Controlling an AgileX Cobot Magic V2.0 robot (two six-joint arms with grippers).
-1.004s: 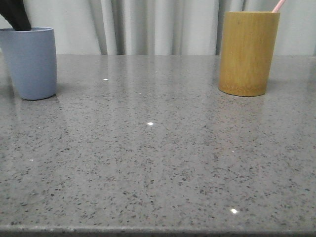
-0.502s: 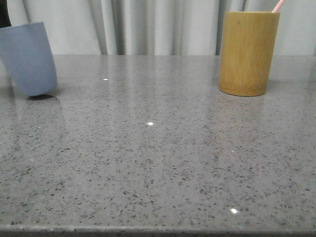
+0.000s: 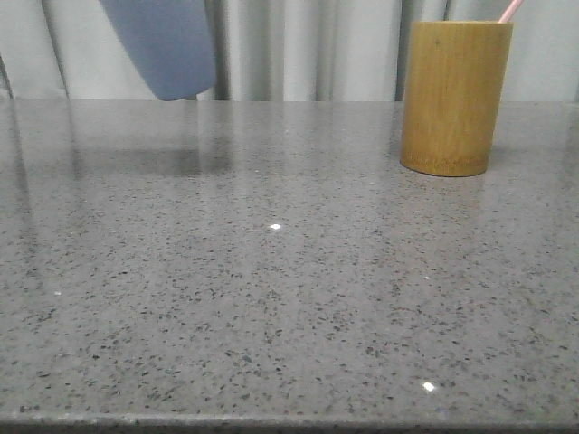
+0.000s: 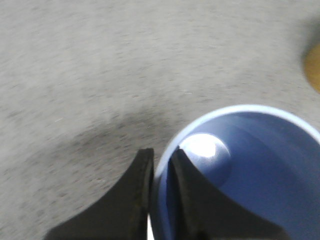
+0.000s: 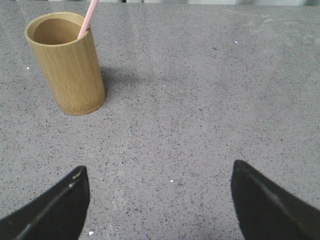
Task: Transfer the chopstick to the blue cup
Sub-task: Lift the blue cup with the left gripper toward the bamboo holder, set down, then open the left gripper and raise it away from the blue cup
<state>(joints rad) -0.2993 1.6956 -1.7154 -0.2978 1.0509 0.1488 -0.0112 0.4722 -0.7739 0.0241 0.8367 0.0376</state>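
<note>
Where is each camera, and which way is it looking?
Front view: low at the table's near edge, facing forward; the lifted blue cup and bamboo cup show.
Left wrist view: on the left arm, looking down into the blue cup; the left gripper pinches its rim.
Right wrist view: on the right arm, above the table; open right gripper.
Front and right wrist views share the bamboo cup holding the chopstick.

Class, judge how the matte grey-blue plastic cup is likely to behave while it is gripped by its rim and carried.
The grey-blue plastic cup probably weighs little: the left gripper holds it off the table by a pinch on the rim alone. It appears empty, so nothing should spill. Its smooth wall may slip, and in the front view it hangs tilted, so it might swing.
</note>
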